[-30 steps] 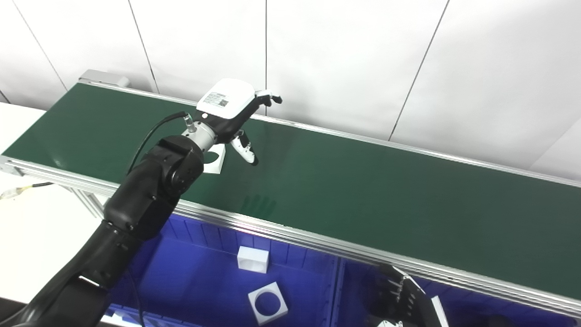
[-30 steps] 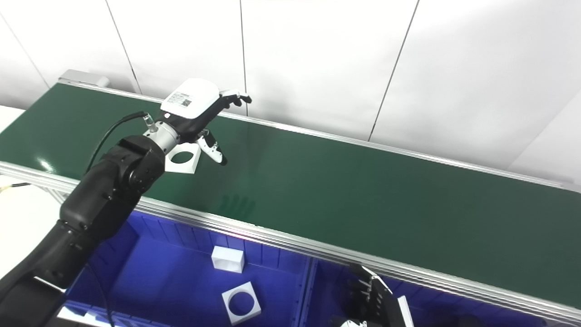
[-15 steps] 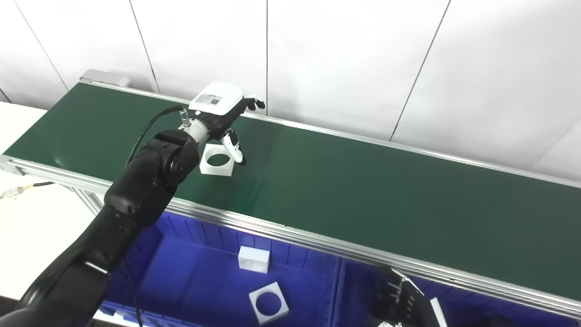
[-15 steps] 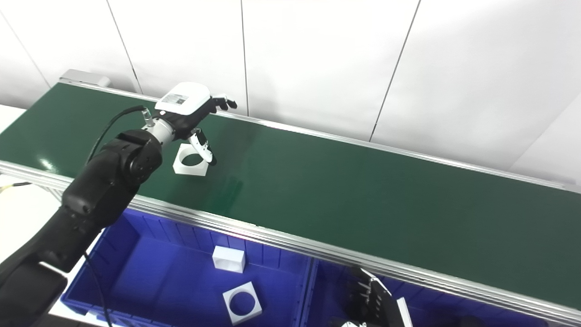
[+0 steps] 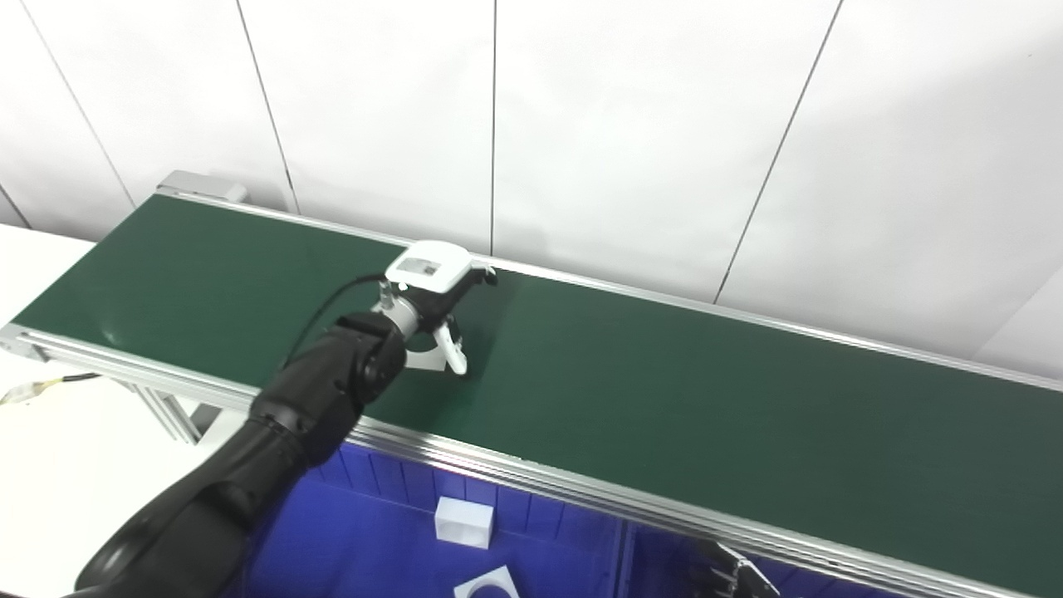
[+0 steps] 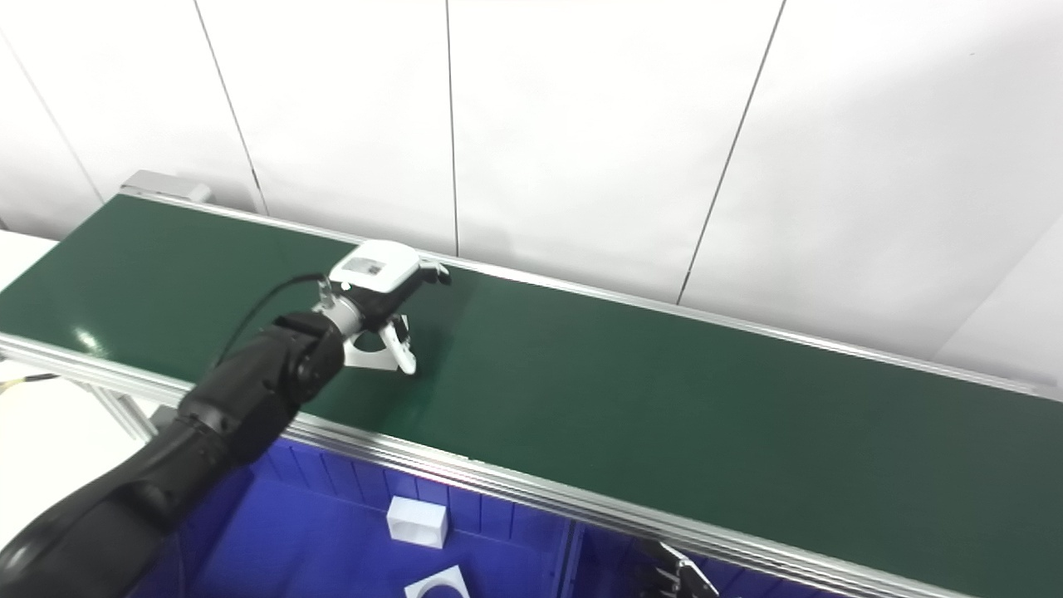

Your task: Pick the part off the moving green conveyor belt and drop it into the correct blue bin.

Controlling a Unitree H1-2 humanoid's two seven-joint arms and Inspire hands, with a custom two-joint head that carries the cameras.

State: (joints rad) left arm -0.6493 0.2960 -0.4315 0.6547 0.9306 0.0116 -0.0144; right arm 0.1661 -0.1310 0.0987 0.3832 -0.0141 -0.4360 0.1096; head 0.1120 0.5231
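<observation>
Reaching: the left hand point(image 5: 432, 286) has come down onto the green belt point(image 5: 664, 399) since half a second ago, when it hung above the white part point(image 6: 369, 353); it now sits low over it.
Camera: the whole view has tilted up between the earlier pictures and now, so more wall and less of the bins show; that shift is the head's, not the things'.
Part: a white square piece with a round hole, lying on the belt towards its left end, partly hidden behind the wrist and under the palm.
Left hand state: fingers spread and curved around the part, the thumb point(image 5: 453, 353) down just beside its right edge, the other fingers reaching past its far side; whether they press on it I cannot tell, and nothing shows it lifted.
Right hand: only dark fingertips point(image 5: 735, 577) show at the bottom edge, below the belt's near rail; whether they are clenched or loose cannot be told.
Bins: a blue bin point(image 5: 374, 540) lies below the near rail with a white block point(image 5: 463, 522) in it and a second white square with a hole point(image 5: 490, 585) cut off by the bottom edge.
In the way: the left forearm covers part of the belt, rail and bin.
Writing: a label on the white back of the left hand, too small to read.
</observation>
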